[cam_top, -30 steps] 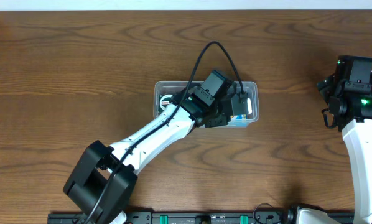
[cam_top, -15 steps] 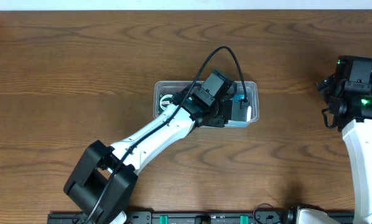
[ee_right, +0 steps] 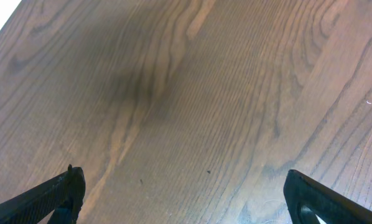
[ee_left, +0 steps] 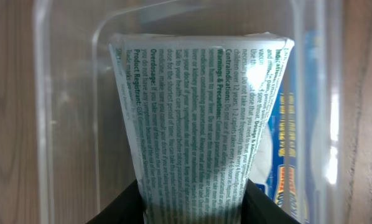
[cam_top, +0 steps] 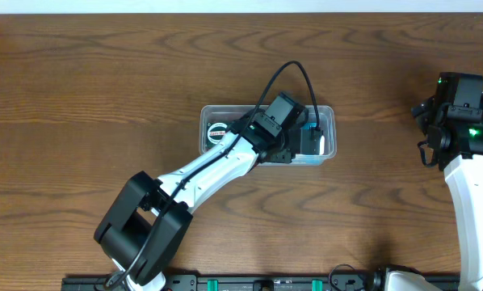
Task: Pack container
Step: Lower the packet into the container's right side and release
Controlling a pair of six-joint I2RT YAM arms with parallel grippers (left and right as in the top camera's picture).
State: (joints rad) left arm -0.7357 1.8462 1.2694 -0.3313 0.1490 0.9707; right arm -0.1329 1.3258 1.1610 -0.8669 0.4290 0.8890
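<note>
The clear plastic container [cam_top: 212, 112] sits at the table's middle; it fills the left wrist view [ee_left: 65, 112]. My left gripper [cam_top: 306, 144] reaches into its right half and is shut on a white packet with green print [ee_left: 201, 118], held inside the tub. A blue-and-white carton [ee_left: 292, 155] lies in the tub to the packet's right. A small round white item with a green and red label [cam_top: 217, 132] lies in the tub's left end. My right gripper [ee_right: 186, 196] is open and empty over bare wood at the far right.
The right arm [cam_top: 468, 137] stands at the table's right edge. A black rail [cam_top: 266, 283] runs along the front edge. The left arm's cable [cam_top: 278, 69] loops above the tub.
The left arm has shifted slightly right and deeper into the tub with the packet; the round item at the tub's left end now shows a little more. The right arm has not moved.
</note>
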